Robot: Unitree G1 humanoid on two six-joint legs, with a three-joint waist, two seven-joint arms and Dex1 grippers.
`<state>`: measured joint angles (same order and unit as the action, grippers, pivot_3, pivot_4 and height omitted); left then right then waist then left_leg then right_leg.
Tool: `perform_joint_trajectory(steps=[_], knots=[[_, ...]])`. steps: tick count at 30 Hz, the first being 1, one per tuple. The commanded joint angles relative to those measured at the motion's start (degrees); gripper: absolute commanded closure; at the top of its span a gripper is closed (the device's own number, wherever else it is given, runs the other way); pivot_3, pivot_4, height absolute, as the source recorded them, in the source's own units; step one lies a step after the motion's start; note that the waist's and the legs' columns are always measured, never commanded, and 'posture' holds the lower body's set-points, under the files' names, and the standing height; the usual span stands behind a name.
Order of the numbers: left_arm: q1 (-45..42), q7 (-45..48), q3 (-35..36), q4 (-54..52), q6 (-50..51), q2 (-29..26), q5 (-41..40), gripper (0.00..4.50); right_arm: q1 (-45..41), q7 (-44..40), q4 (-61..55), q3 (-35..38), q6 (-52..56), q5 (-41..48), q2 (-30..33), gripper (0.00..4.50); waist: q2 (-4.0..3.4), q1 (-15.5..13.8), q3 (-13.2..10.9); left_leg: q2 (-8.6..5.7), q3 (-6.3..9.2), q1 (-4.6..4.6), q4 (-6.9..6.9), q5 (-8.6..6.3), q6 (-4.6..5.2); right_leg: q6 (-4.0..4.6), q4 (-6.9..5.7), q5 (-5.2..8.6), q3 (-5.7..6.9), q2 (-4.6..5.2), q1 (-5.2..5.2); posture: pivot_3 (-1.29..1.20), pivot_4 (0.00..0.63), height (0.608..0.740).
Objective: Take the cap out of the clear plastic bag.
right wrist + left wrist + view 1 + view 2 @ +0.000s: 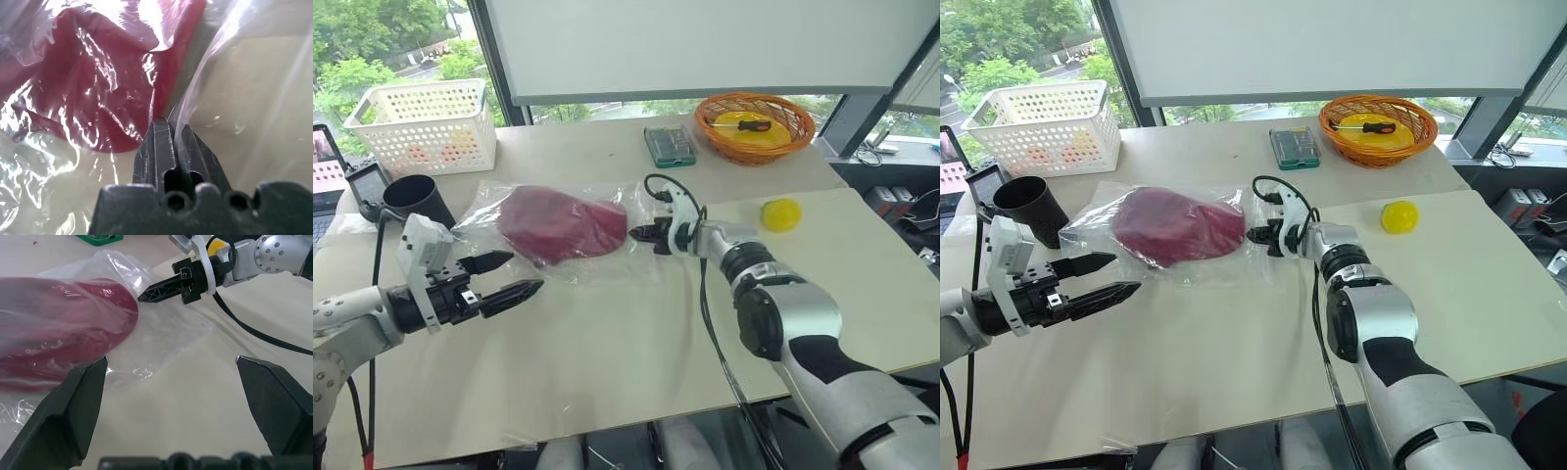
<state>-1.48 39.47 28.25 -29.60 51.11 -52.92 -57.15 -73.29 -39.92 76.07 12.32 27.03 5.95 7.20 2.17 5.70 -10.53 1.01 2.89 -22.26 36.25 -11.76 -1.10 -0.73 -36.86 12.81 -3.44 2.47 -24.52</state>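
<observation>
I see the dark red fabric cap [560, 225] lying crosswise, brim rightward, inside the clear crinkly plastic bag [636, 264] on the beige tabletop [607, 352] by windows; right claw [636, 234] pinched closed on the bag's edge, left claw [514, 276] spread wide, empty.

The right gripper [171, 134] has its jaws pressed together on a fold of the clear plastic bag [205, 93], with the cap [98, 83] inside just beyond, over the desk [259, 98].
</observation>
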Motion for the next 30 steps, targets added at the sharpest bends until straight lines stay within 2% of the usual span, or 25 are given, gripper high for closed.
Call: perform_joint_trajectory(steps=[1,6,13,16,19,25,30], knots=[[-0.7,0.4,0.5,-0.4,-1.5,0.1,0.4,0.00,-1.4,0.3,-1.1,2.6,0.8,3.0,-0.8,4.49,0.00,0.0,0.0,0.00,0.00,0.00,0.00,0.00,0.00,0.00,0.00,0.00,0.00,0.00,0.00,0.00,0.150,0.736],[-0.8,0.5,0.4,-0.7,-1.4,0.3,0.8,0.00,-1.0,1.8,-1.3,4.5,1.7,4.8,-1.1,4.49,0.00,-0.1,0.0,-0.01,0.00,-0.01,0.00,0.00,0.00,0.00,0.01,0.00,0.00,0.01,0.00,0.00,0.150,0.736],[-1.4,0.6,-0.6,-0.4,-1.3,0.4,1.3,0.00,-0.6,11.9,-2.6,10.9,1.8,10.3,0.5,4.49,0.00,-0.2,0.0,-0.01,0.01,-0.02,0.00,0.00,0.00,0.00,0.02,0.00,0.01,0.01,0.01,0.00,0.150,0.736],[-2.1,0.9,-1.2,-0.2,-1.2,0.2,1.5,0.00,0.4,12.5,-6.7,11.4,7.1,12.5,-0.8,4.49,0.00,-0.1,0.0,-0.01,0.00,-0.03,0.00,0.00,0.00,0.00,0.03,0.00,0.01,0.01,0.01,0.00,0.150,0.736],[-2.9,1.2,-1.6,0.5,-1.1,-0.2,1.7,0.00,4.9,12.6,-19.3,9.3,18.1,15.5,-4.6,4.49,0.00,-0.1,0.0,0.01,0.01,-0.01,-0.01,0.00,0.00,0.00,0.01,0.00,0.01,-0.01,0.01,0.00,0.150,0.736],[-3.9,2.3,-1.6,1.7,-0.8,-1.0,2.3,0.00,21.3,18.6,-58.9,0.8,43.5,23.9,-15.0,4.49,-0.05,-0.4,0.0,0.03,0.07,-0.13,-0.02,0.00,0.00,-0.02,-0.13,0.01,0.04,-0.01,-0.15,0.00,0.150,0.736],[-4.5,2.9,-1.6,2.0,-0.7,-1.4,2.7,0.00,26.3,22.1,-68.2,-6.0,49.7,26.8,-21.5,4.49,-0.05,-0.8,0.0,-0.03,0.07,-0.58,0.17,0.01,-0.01,-0.04,-0.27,-0.02,0.03,0.05,-0.62,0.00,0.150,0.736]])
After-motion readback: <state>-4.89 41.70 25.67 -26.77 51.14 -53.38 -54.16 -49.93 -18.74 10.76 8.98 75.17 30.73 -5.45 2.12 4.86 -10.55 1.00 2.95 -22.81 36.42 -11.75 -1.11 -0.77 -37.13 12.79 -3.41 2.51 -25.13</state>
